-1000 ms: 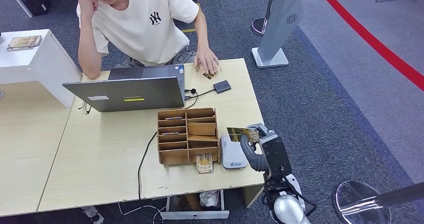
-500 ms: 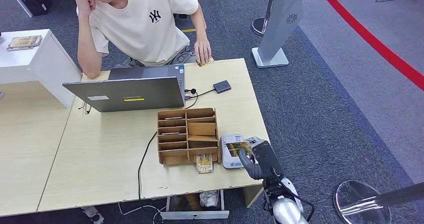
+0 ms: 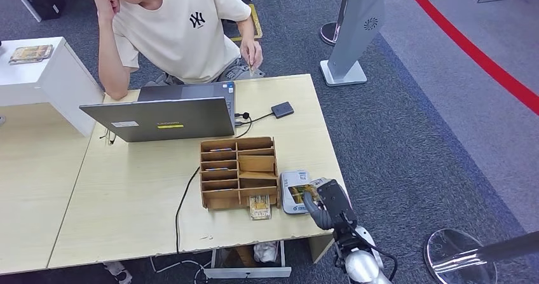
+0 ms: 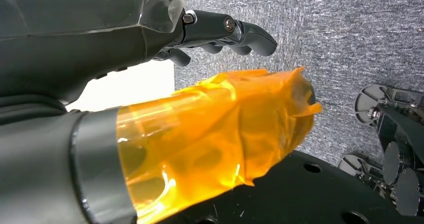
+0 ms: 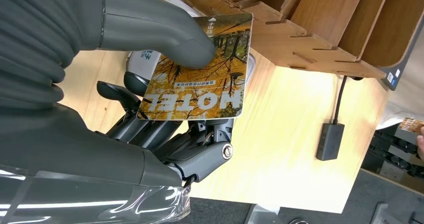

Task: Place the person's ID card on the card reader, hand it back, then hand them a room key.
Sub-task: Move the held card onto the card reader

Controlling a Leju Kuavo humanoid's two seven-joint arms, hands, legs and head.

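Card (image 5: pixel 197 73) pinched under the thumb of the right hand (image 3: pixel 327 202), its underside on the darker fingers (image 5: pixel 150 129), hovering just above the white card reader (image 3: pixel 293 191) beside the wooden organizer (image 3: pixel 238 171) — whether it touches the reader yet is hard to tell. To land it well, lower it flat and centred, then ease the thumb off without dragging it. Left hand (image 4: pixel 150 98) hangs over the carpet, fingers open, holding nothing, thumb wrapped in orange tape (image 4: pixel 215 134).
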